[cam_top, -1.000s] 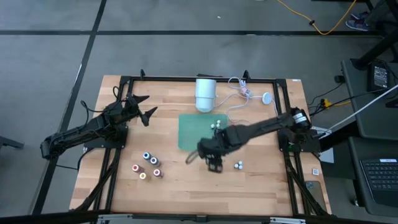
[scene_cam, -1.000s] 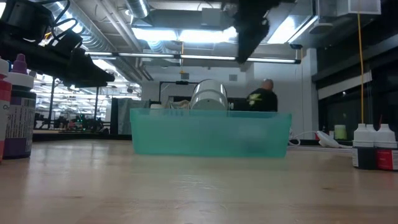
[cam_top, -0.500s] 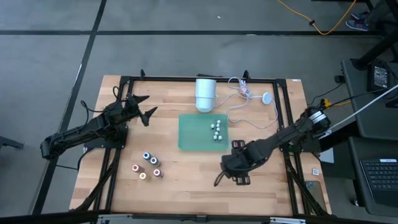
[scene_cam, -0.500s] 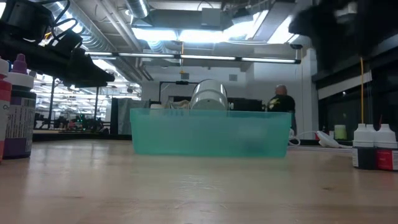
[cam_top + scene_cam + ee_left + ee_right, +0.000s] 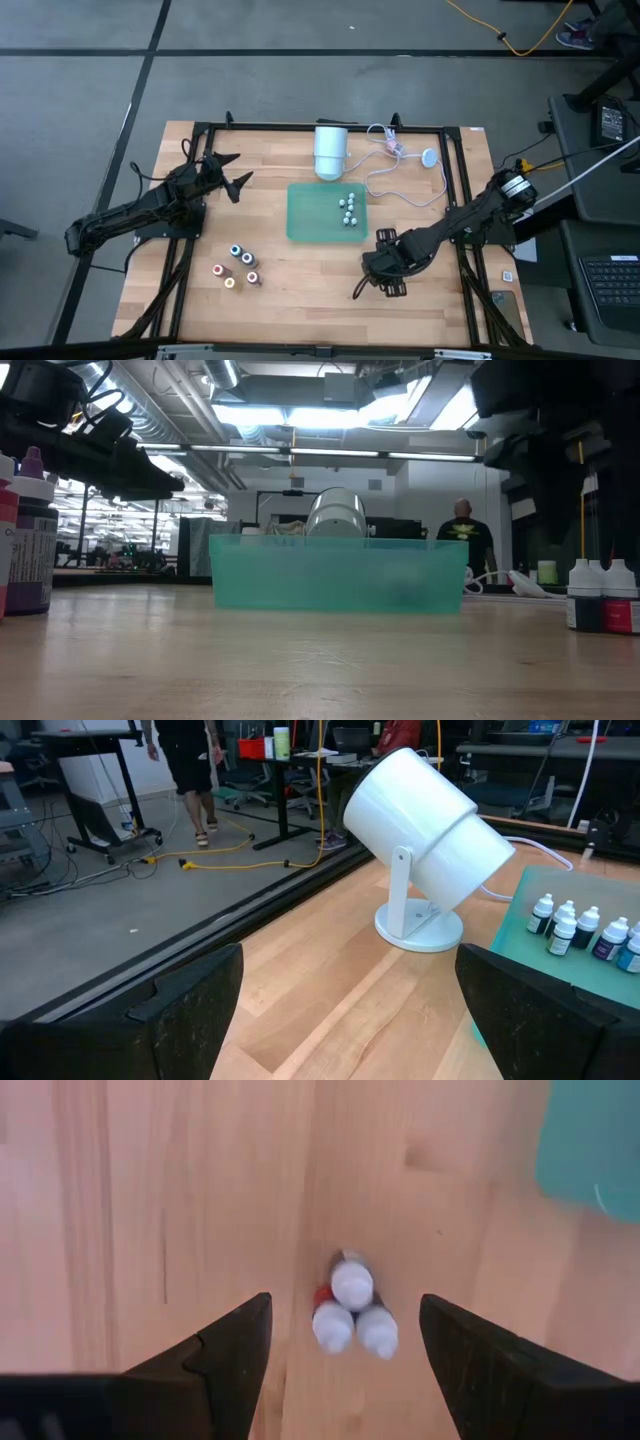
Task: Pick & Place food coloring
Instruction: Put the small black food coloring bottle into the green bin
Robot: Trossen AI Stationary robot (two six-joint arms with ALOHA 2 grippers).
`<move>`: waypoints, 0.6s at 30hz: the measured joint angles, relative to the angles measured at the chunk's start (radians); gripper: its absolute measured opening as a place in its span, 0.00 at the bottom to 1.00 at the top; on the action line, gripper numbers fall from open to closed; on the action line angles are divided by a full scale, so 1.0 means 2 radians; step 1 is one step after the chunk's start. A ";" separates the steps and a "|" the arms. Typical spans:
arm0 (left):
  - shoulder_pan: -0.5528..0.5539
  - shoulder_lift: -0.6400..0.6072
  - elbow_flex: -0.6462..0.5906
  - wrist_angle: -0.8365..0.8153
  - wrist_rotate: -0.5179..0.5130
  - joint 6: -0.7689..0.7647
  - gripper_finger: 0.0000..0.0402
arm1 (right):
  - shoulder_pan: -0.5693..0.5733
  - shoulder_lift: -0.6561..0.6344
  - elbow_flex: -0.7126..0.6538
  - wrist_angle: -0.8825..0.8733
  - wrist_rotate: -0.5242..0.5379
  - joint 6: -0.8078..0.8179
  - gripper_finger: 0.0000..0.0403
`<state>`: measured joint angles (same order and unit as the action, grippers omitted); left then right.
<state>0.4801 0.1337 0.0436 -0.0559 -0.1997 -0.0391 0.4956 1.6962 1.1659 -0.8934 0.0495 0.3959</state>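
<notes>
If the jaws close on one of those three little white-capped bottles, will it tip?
Probably. The three bottles stand upright, narrow and touching, so a nudge likely topples neighbours. They look small and light, so the open right gripper should lift one easily.

Upright food coloring bottles (image 5: pixel 350 1315), clustered

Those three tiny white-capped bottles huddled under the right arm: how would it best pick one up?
From straight above. The three bottles stand upright and touching, so the open right gripper would probably do best pinching one white cap, the farthest one, whose sides look freest. Lower down, its neighbours crowd it.
</notes>
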 joint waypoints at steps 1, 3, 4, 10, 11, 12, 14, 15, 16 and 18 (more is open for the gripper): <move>0.000 0.000 0.000 0.000 0.000 0.000 0.90 | -0.001 0.000 -0.004 0.009 0.000 -0.003 0.63; 0.000 0.000 0.000 0.000 0.000 0.000 0.90 | -0.001 0.002 -0.010 0.018 0.000 -0.004 0.63; 0.000 0.000 0.000 0.000 0.000 0.000 0.90 | -0.002 0.006 -0.012 0.023 0.000 -0.004 0.63; 0.000 0.000 0.000 0.000 0.000 0.000 0.90 | -0.012 0.032 -0.014 0.032 0.000 -0.007 0.63; 0.000 0.000 0.000 0.000 0.000 0.000 0.90 | -0.014 0.035 -0.014 0.033 0.000 -0.007 0.63; 0.000 0.000 0.000 0.000 0.000 0.000 0.90 | -0.015 0.038 -0.014 0.033 0.000 -0.006 0.63; 0.000 0.000 0.000 0.000 0.000 0.000 0.90 | -0.017 0.042 -0.014 0.034 0.000 -0.006 0.63; 0.000 0.000 0.000 0.000 0.000 0.000 0.90 | -0.018 0.043 -0.014 0.034 0.000 -0.006 0.63; 0.000 0.000 0.000 0.000 0.000 0.000 0.90 | -0.019 0.043 -0.014 0.037 0.000 -0.006 0.63; 0.000 0.000 0.000 0.000 0.000 0.000 0.90 | -0.020 0.044 -0.014 0.038 -0.001 -0.006 0.63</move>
<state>0.4803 0.1337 0.0435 -0.0559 -0.1997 -0.0391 0.4549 1.7840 1.1381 -0.8180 0.0468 0.3835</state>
